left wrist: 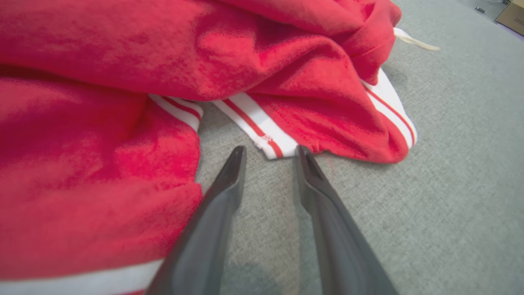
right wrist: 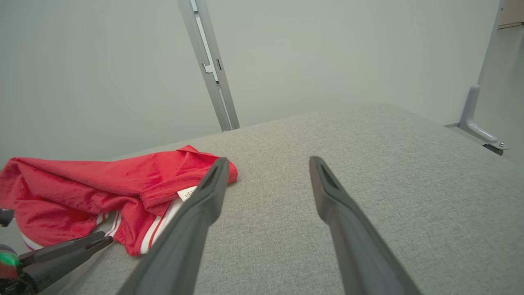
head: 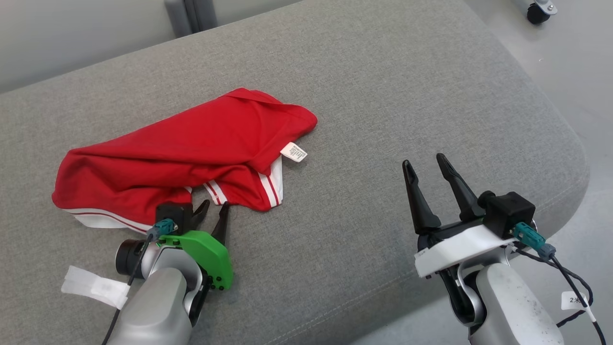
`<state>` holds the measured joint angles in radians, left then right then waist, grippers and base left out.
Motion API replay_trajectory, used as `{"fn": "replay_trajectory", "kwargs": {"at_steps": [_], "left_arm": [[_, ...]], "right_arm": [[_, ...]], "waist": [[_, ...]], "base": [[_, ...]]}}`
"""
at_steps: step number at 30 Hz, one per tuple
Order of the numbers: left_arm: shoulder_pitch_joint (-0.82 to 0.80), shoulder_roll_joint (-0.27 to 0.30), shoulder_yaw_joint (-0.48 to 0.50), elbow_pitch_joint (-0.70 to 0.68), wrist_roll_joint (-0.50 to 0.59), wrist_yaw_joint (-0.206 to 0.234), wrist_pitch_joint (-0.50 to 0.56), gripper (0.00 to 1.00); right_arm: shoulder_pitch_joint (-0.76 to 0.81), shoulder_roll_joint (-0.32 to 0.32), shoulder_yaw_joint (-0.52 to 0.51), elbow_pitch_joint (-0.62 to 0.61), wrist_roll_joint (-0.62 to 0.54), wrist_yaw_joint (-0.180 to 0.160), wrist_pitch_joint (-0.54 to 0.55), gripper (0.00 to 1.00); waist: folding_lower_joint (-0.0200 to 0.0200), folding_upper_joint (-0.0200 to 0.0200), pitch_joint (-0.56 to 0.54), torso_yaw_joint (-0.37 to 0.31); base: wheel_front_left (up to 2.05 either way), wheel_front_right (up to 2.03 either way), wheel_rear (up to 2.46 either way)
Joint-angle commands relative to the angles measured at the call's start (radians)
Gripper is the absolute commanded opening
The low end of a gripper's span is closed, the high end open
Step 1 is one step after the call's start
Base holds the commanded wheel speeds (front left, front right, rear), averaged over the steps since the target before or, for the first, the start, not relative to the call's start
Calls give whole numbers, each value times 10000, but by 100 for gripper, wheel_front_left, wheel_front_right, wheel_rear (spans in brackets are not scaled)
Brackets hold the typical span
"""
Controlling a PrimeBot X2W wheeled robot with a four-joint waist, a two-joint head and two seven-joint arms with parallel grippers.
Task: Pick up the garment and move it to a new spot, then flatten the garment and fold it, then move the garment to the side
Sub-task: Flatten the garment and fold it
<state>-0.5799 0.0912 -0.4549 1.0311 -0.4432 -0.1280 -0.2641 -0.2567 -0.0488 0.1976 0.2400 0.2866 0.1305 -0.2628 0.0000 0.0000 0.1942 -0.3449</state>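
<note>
The left gripper point(head: 215, 207) sits low at the near left in the head view, its two dark fingers parted by a narrow gap with nothing between them and the tips just short of the near edge of the red shirt point(head: 191, 143). The shirt lies crumpled on the left half of the grey upholstered cushion point(head: 359, 96), its white-striped hems turned toward the robot and a white label point(head: 293, 152) sticking out on its right side. The right gripper point(head: 424, 163) is spread wide and empty, well apart from the shirt, near the cushion's right front edge

In the left wrist view the left gripper point(left wrist: 271, 150) points at a striped hem corner of the shirt point(left wrist: 123, 123); bare cushion point(left wrist: 450, 184) shows between the fingers

In the right wrist view the right gripper point(right wrist: 269, 160) stands wide apart over bare cushion point(right wrist: 389, 155), with the shirt point(right wrist: 82, 184) off to the left and the left gripper point(right wrist: 104, 241) at its near edge
</note>
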Motion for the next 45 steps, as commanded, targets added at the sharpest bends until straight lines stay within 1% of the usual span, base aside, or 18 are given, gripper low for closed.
{"fn": "replay_trajectory", "kwargs": {"at_steps": [1, 2, 3, 4, 6, 7, 13, 22, 27, 29, 30, 31, 32, 39, 45], "left_arm": [[-133, -1, -59, 26, -99, -28, 0, 75], [-166, -14, -117, 33, -174, -27, 0, 87], [-192, -36, -185, 72, -222, -27, 0, 82], [-221, -63, -250, 105, -296, -28, 0, 69], [-281, -101, -394, 153, -375, -27, 1, 19], [-292, -115, -464, 179, -419, -27, 1, 0], [-377, 2, -758, -77, -663, -27, -3, 0], [-265, 104, -975, -447, -750, -28, -3, 0], [-133, 93, -1021, -638, -742, -28, -3, 0], [-23, 37, -1144, -441, -859, -28, -2, 0], [-61, 26, -1195, -406, -888, -28, -3, 31], [-88, 19, -1247, -372, -907, -28, -3, 84], [-94, 16, -1309, -331, -939, -28, -3, 100], [-340, 32, -1450, -378, -978, -28, -3, 100], [-524, 109, -1483, -90, -937, -28, -2, 100]], "right_arm": [[-122, -28, -1, -9, -82, 4, -33, 100], [-129, -28, 18, -6, -91, 3, -33, 100], [-135, -30, 38, -7, -99, 3, -33, 100], [-141, -30, 53, -3, -98, 3, -33, 100], [-157, -30, 79, -3, -100, 3, -33, 100], [-152, -30, 86, 1, -104, 4, -33, 100], [-77, -28, -18, 13, -139, 4, -33, 100], [-81, -30, 38, 72, -55, 3, -33, 100], [4, -28, -28, 75, -81, 3, -33, 100], [-28, -30, 9, 102, -73, 3, -33, 100], [-52, -30, 22, 104, -63, 3, -33, 100], [-66, -30, 40, 101, -57, 3, -33, 100], [-76, -30, 55, 99, -55, 4, -33, 100], [-91, -30, 96, 82, -90, 4, -33, 100], [-167, -30, 159, 100, -33, 4, -33, 100]], "waist": [[0, 0, -3, 38], [0, 0, -5, 60], [0, 0, -1, 79], [0, 0, 3, 95], [0, 0, 9, 117], [0, 0, 8, 123], [0, 0, -8, 240], [0, 0, -90, 519], [0, 0, -128, 679], [0, 0, -143, 727], [0, 0, -146, 751], [0, 0, -147, 771], [0, 0, -143, 785], [0, 0, -55, 752], [0, 0, 36, 518]], "base": [[0, 0, 0], [0, 0, 0], [0, 0, 0], [0, 0, 0], [0, 0, 0], [0, 0, 0], [0, 0, 0], [0, 0, 0], [0, 0, 0], [0, 0, 0], [0, 0, 0], [0, 0, 0], [0, 0, 0], [0, 0, 0], [0, 0, 0]]}}
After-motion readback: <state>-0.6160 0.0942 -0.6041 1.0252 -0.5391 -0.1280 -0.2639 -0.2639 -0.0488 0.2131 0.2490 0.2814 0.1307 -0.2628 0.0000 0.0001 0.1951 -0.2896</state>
